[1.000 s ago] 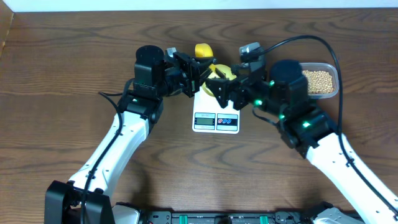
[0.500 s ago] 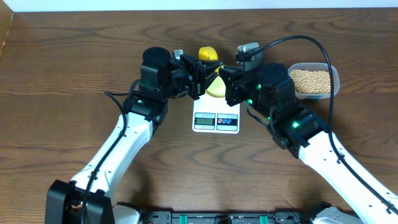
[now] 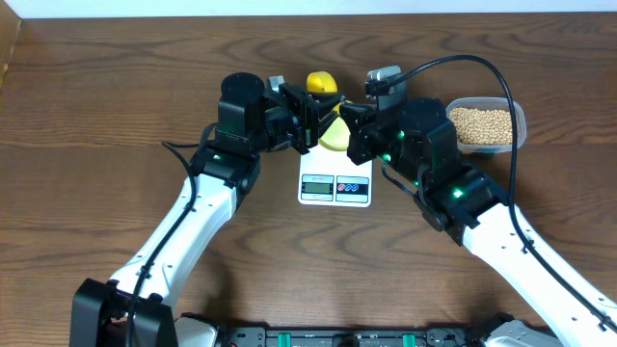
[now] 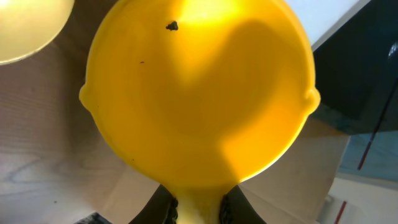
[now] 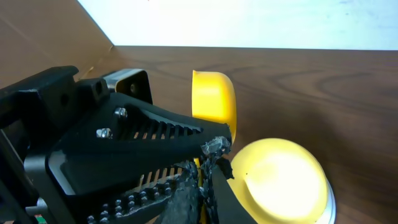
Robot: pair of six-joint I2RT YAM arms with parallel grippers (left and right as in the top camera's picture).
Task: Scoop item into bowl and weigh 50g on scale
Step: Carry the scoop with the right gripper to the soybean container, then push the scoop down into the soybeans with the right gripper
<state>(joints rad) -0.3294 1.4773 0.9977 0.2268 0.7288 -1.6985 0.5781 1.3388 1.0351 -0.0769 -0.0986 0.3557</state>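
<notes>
Brown wood-grain worktop. Both arms reach in to the middle, over the far end of the flat white rectangular digital scale. The scale's grey display and round buttons face the near edge.

Left end effector: clamped on the handle of the bright yellow plastic scoop. The left wrist view shows the handle pinched between the two fingers and the scoop's round cup filling the frame. The cup is empty apart from a dark speck or two. It sits beyond the scale, above bare worktop.

Right end effector: fingers together, tip to tip with the left one, closed on the scoop handle. In the right wrist view a thin yellow sliver lies between the closed fingers. It is the handle.

Small round pale-yellow bowl: on the scale's far half, partly hidden under both end effectors. The right wrist view shows its inside with no grains in it.

Tiny tan-beige beans: all in the clear rounded-rectangular plastic tub, right of the scale and well apart from the bowl.
</notes>
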